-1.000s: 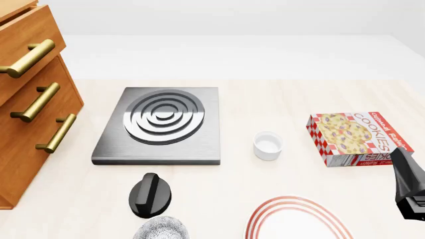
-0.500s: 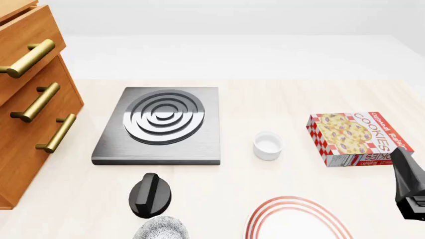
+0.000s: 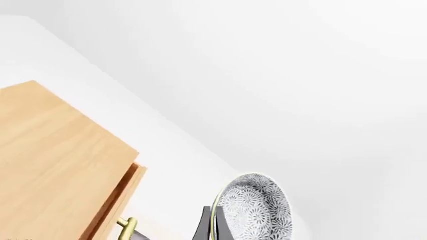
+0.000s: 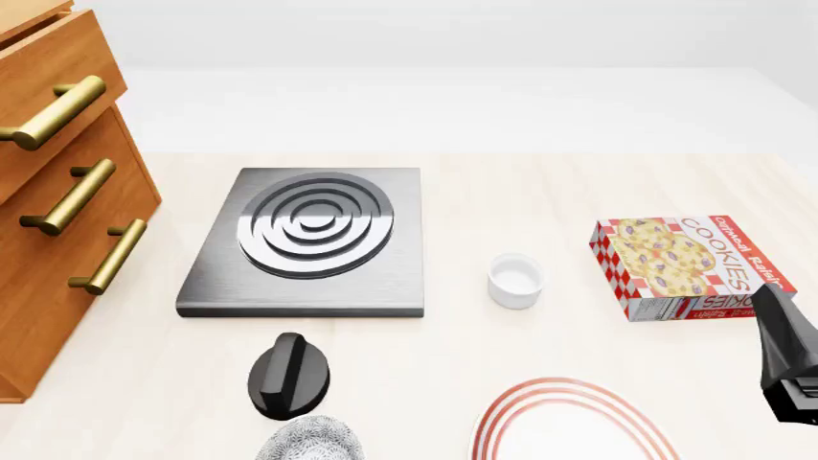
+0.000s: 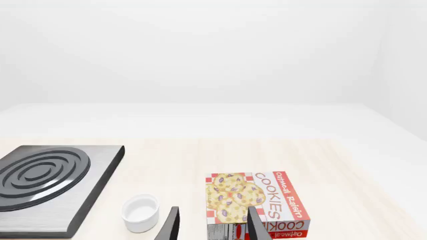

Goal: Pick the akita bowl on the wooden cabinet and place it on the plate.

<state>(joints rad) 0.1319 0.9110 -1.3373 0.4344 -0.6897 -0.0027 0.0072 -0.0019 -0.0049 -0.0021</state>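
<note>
**Q:** Locate akita bowl.

**A:** Found at 6 o'clock of the front view, cut by the frame edge, directly at 6 o'clock of the stove's black knob. Positioned at 9 o'clock of the plate, apart from it. Off the wooden cabinet, which stands at 9 o'clock of the counter.

**Q:** State orientation and long axis.

**A:** Round in form; no long axis to report. Seen nearly edge-on in the left wrist view, rim running alongside the claw finger, speckled wall bulging away from it. Facing of the mouth: cannot tell from either view.

**Q:** Report left claw.

**A:** Clamped on the bowl's rim, as far as visible: one dark finger pressed against the rim, second finger hidden. Cabinet top and one brass handle visible beside it.

**Q:** Report right claw.

**A:** Fingers apart, nothing between them. Aimed toward 12 o'clock over the counter, with the cookie box just ahead. Seen in the front view only as a dark shape at 4 o'clock.

**Q:** List remaining items.

**A:** Grey stove slab at 10 o'clock of centre. Small white bowl between slab and cookie box, at 12 o'clock of the plate, apart from all three.
</note>
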